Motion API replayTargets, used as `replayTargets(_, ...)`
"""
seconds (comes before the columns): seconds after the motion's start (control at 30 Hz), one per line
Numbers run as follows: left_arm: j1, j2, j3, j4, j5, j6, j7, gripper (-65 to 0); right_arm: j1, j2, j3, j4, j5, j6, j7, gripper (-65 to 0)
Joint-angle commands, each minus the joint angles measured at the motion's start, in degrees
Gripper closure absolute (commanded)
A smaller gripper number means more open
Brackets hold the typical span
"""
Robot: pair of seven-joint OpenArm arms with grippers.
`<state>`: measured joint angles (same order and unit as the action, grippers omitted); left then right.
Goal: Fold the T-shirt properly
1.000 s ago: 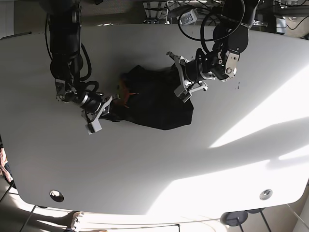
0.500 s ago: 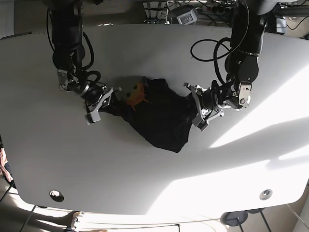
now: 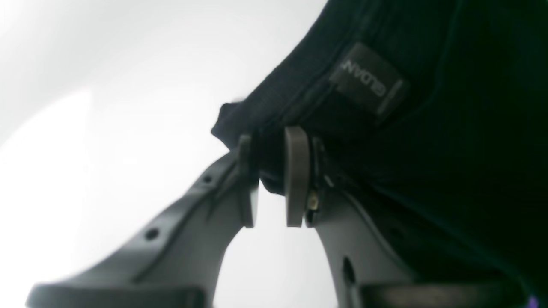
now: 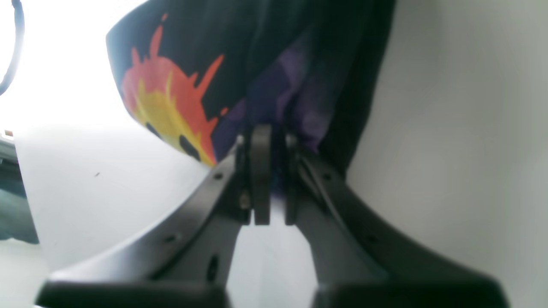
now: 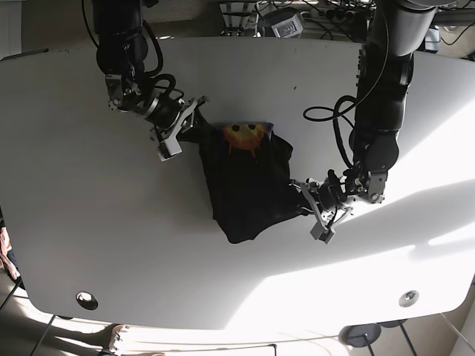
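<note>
A black T-shirt with an orange and yellow print hangs stretched between my two grippers over the white table. My left gripper is shut on the shirt's edge close to the grey neck label; its pads pinch the dark cloth. My right gripper is shut on the shirt's upper left edge; in the right wrist view its pads clamp the cloth beside the print.
The table's far edge meets cables and equipment at the back. Bright sunlight patches lie across the right side. Two round fittings sit near the front edge.
Both grippers have swung the shirt round: the right one moved up and right, the left one moved down toward the front. The shirt now hangs lengthwise with the print at the top.
</note>
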<state>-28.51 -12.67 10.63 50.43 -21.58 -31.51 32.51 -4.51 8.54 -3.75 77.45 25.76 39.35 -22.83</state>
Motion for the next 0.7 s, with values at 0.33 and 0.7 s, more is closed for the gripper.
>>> replayTargets(0.33, 6.4, 2.2, -0.2, 27.6, -0.4, 9.6, 0.6, -22.2, -0.7, 1.9, -1.4, 11.0, 0.0, 0.65, -6.0, -4.1)
replayTargets(0.7, 14.8, 9.5, 14.9, 35.1, -0.4, 41.2, 0.1, -36.4, 0.1, 2.4, 8.2, 11.4, 0.0, 0.65, -9.9, -4.3)
